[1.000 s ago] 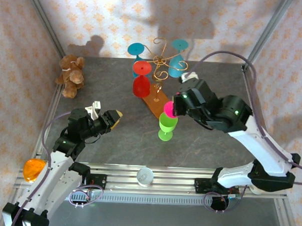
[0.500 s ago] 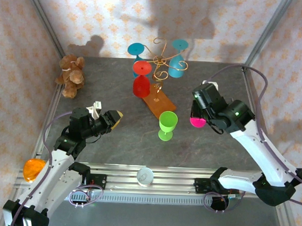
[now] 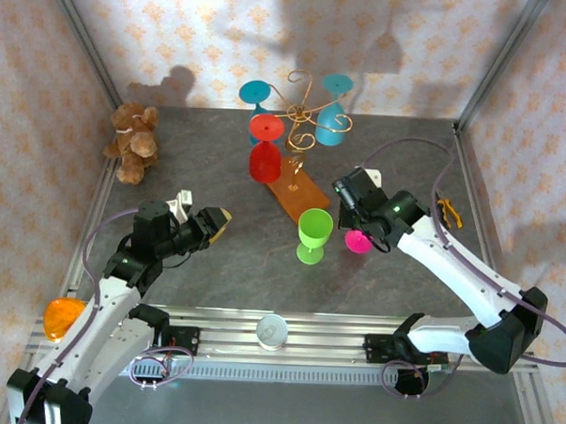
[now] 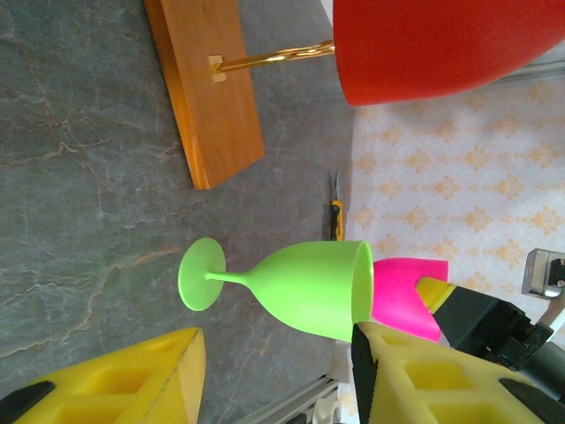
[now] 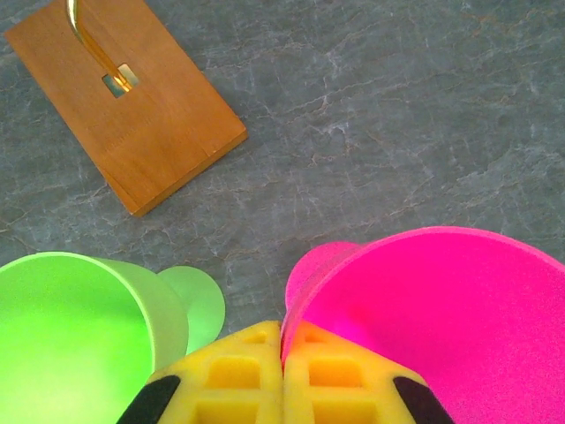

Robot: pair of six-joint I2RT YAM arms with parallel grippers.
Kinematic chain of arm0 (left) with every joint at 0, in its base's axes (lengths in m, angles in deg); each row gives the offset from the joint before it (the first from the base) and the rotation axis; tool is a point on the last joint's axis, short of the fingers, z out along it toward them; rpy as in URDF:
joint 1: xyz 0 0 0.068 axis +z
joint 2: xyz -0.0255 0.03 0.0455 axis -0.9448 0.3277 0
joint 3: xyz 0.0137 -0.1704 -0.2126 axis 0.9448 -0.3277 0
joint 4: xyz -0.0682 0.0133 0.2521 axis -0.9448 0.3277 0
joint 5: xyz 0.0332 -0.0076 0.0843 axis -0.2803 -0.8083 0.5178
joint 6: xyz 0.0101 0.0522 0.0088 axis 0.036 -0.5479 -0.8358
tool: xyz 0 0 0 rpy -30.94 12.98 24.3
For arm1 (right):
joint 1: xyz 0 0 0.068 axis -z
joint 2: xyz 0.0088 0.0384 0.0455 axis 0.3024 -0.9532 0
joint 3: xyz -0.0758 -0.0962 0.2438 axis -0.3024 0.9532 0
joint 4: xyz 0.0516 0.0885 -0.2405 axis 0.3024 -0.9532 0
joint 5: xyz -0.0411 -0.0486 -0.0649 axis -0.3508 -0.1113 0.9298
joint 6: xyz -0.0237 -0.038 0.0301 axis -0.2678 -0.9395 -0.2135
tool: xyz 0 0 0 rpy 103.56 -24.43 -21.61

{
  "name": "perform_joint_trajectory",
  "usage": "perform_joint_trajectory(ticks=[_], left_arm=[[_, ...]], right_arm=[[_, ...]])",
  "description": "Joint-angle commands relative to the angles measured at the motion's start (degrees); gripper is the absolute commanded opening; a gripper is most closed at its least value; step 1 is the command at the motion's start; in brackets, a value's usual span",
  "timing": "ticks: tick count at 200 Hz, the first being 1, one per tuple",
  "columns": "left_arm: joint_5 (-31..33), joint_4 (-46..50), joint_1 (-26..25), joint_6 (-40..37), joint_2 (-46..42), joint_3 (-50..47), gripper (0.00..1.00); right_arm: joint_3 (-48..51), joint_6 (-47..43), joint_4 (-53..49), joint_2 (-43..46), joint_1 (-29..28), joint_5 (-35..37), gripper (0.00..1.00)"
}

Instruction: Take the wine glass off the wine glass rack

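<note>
- Our right gripper [image 5: 282, 358] has its fingers pinched tight on the rim of the pink wine glass [image 3: 359, 241], right of centre in the overhead frame and off the wine glass rack [image 3: 299, 114].
- We judge the step is setting it down: lower straight, foot flat, then let go.
- The green glass [image 3: 314, 228] stands just to its left, so any sideways drift could tip it.
- Our left gripper [image 3: 214, 222], lower left, is part open and empty.

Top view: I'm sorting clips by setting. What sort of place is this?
Probably a staged robot test booth, not a home: papered walls on a metal frame, left arm and right arm bolted to a rail.
</note>
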Motion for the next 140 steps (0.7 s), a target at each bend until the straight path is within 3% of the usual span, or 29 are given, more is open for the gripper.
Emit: perform_joint_trajectory(ticks=[1,140], left_arm=[[0.53,-0.04,0.32,-1.91,0.4,0.65,0.46],[0.35,-1.53,0.38,-1.65,2.05,0.0,0.44]], right_arm=[[1.9,2.15,4.16,-0.05,0.32,0.72,0.0],[5.13,3.16,11.57,-6.83,0.25,-3.24,0.0]])
